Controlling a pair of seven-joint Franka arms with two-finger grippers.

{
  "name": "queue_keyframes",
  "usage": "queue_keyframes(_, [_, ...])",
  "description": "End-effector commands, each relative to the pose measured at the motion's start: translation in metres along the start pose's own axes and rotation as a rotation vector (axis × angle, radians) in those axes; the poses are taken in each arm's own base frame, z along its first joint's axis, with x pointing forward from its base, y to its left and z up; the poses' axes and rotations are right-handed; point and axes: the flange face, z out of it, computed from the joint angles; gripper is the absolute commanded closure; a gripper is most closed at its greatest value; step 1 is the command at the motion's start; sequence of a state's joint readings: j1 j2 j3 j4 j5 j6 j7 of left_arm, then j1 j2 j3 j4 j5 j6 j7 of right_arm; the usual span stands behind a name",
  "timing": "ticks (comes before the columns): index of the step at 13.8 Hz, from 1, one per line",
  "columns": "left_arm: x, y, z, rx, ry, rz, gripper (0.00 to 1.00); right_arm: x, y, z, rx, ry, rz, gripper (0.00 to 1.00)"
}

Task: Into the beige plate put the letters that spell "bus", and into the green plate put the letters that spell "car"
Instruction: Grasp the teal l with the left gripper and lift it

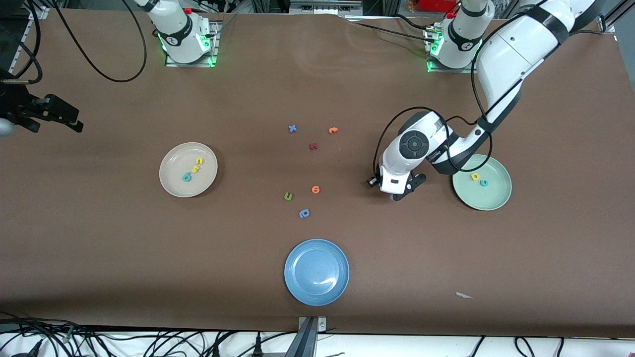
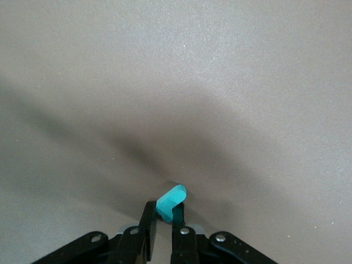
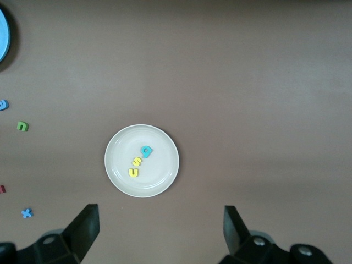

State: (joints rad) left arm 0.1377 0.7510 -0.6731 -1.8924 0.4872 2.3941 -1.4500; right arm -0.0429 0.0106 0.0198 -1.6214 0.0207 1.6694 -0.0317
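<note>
Three plates are counted on the brown table (image 1: 99,258): the beige plate (image 1: 171,182) toward the right arm's end, the green plate (image 1: 496,196) toward the left arm's end, and a blue plate (image 1: 297,285) near the table edge closest to the front camera. Three tiny foam letters are seen in the beige plate: a teal b (image 1: 186,176), a yellow s (image 1: 195,169) and a yellow u (image 1: 199,160). Two are seen in the green plate, a yellow a (image 1: 475,176) and a teal c (image 1: 483,183). Six stray letters are scattered about the table's middle.

The left gripper (image 1: 403,194) is down at the table just beside the green plate, its jaws closed on a small, thick teal letter (image 2: 169,202), whose shape cannot be told. The right gripper (image 3: 160,228) is held high over the beige plate, jaws spread wide and empty; that arm waits.
</note>
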Motion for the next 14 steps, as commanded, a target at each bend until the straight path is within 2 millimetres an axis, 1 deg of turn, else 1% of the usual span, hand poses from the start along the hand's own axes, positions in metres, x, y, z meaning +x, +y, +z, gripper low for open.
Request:
queue_keyframes(1, [0.006, -0.003, 0.008, 0.016, -0.004, -0.008, 1.00, -0.001, 0.006, 0.003, 0.018, 0.005, -0.003, 0.00])
queue_keyframes(3, [0.008, -0.004, 0.004, 0.014, 0.002, -0.011, 1.00, -0.001, 0.004, 0.005, 0.020, -0.009, -0.009, 0.00])
queue_keyframes(4, [0.012, -0.003, -0.005, 0.006, 0.014, -0.014, 1.00, -0.001, 0.002, 0.007, 0.020, -0.012, -0.010, 0.00])
queue_keyframes(5, [0.019, -0.001, -0.021, -0.005, 0.033, -0.023, 1.00, -0.001, 0.000, 0.007, 0.020, -0.012, -0.012, 0.00])
queue_keyframes(7, [0.032, -0.008, -0.055, -0.006, 0.036, -0.009, 1.00, 0.002, -0.001, 0.009, 0.011, -0.015, -0.019, 0.00])
queue_keyframes(8, [0.043, -0.017, -0.069, 0.009, 0.014, 0.001, 1.00, 0.004, -0.002, 0.007, 0.009, -0.011, -0.021, 0.00])
queue_keyframes(9, [0.057, -0.030, -0.087, 0.016, -0.016, 0.024, 1.00, 0.004, -0.002, 0.008, 0.010, -0.011, -0.018, 0.00])
queue_keyframes(10, [0.075, -0.048, -0.108, 0.024, -0.045, 0.048, 1.00, 0.006, -0.006, 0.011, 0.012, -0.016, -0.020, 0.00])
queue_keyframes(11, [0.096, -0.072, -0.122, 0.049, -0.073, 0.077, 1.00, 0.008, -0.009, 0.009, 0.012, -0.011, -0.026, 0.00])
queue_keyframes(12, [0.117, -0.098, -0.129, 0.082, -0.103, 0.112, 1.00, 0.007, -0.017, 0.008, 0.008, -0.013, -0.042, 0.00])
queue_keyframes(14, [0.152, -0.145, -0.129, 0.151, -0.156, 0.179, 1.00, 0.006, -0.010, 0.010, 0.008, -0.030, -0.032, 0.00])
